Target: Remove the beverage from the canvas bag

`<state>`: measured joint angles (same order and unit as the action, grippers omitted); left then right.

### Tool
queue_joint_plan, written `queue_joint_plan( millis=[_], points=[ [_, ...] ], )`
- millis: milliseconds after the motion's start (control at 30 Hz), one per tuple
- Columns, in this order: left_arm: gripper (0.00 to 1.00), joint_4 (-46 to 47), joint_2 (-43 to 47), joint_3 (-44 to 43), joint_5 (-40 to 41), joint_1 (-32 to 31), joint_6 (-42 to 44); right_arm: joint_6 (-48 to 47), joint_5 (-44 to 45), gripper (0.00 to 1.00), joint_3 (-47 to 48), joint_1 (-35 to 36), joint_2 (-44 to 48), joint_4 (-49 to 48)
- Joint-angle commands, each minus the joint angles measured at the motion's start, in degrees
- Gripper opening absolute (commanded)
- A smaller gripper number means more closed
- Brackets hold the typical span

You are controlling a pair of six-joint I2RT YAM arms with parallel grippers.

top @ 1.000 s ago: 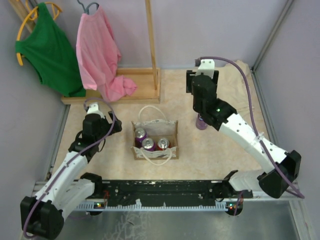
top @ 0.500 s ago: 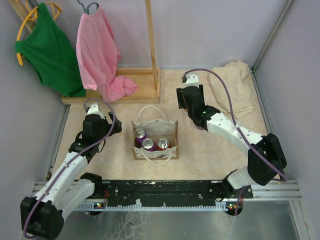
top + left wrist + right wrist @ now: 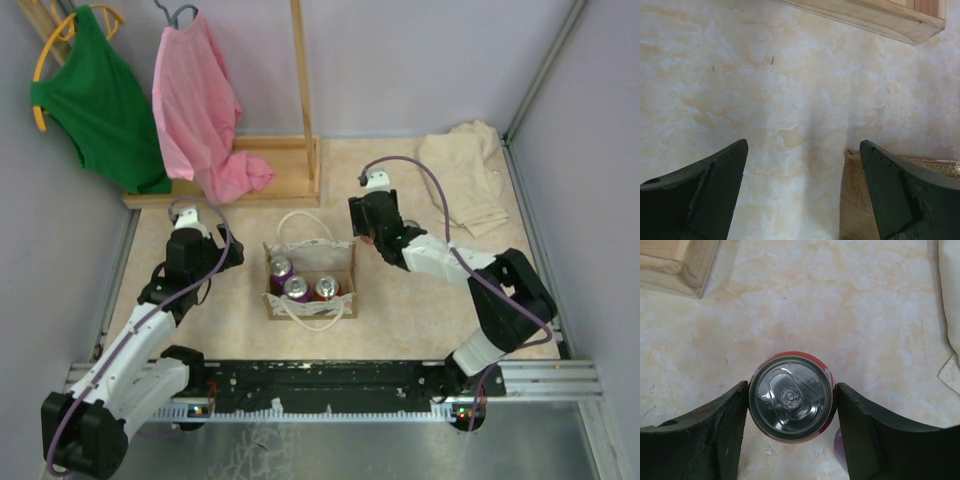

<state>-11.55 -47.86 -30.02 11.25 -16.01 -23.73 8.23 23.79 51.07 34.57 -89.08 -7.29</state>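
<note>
The tan canvas bag (image 3: 310, 282) with white rope handles stands mid-table and holds two purple cans (image 3: 282, 268) and a red can (image 3: 326, 288). My right gripper (image 3: 377, 236) is just right of the bag. In the right wrist view its fingers (image 3: 725, 430) press both sides of an upright red can (image 3: 791, 396); whether it rests on the table is unclear. A purple can (image 3: 409, 227) stands close to its right, a sliver showing in the wrist view (image 3: 838, 455). My left gripper (image 3: 212, 252) is open and empty (image 3: 802, 150), left of the bag, whose corner (image 3: 860, 200) shows by its right finger.
A wooden rack base (image 3: 270, 170) with a pink shirt (image 3: 200, 110) and a green shirt (image 3: 100, 100) stands at the back left; its corner shows in both wrist views (image 3: 880, 17) (image 3: 675, 262). A beige cloth (image 3: 465, 175) lies at the back right.
My right arm has folded back, carrying its gripper from the far right down and left to beside the bag. The left arm has not moved.
</note>
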Motion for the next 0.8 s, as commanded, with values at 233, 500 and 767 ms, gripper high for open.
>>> queue_joint_plan(
  millis=[233,500,767],
  points=[
    [0.99,0.4,0.0,0.0,0.2,-0.2,0.2,3.3,0.6,0.03,-2.2,-0.6,1.8,-11.4],
    [0.99,0.3,0.1,0.0,-0.2,-0.2,0.3,5.0,2.3,0.87,-3.8,-0.5,1.9,-8.9],
    [0.99,0.0,0.4,0.1,-0.2,-0.2,0.2,2.6,3.5,0.97,-1.3,0.3,2.4,-7.5]
  ],
)
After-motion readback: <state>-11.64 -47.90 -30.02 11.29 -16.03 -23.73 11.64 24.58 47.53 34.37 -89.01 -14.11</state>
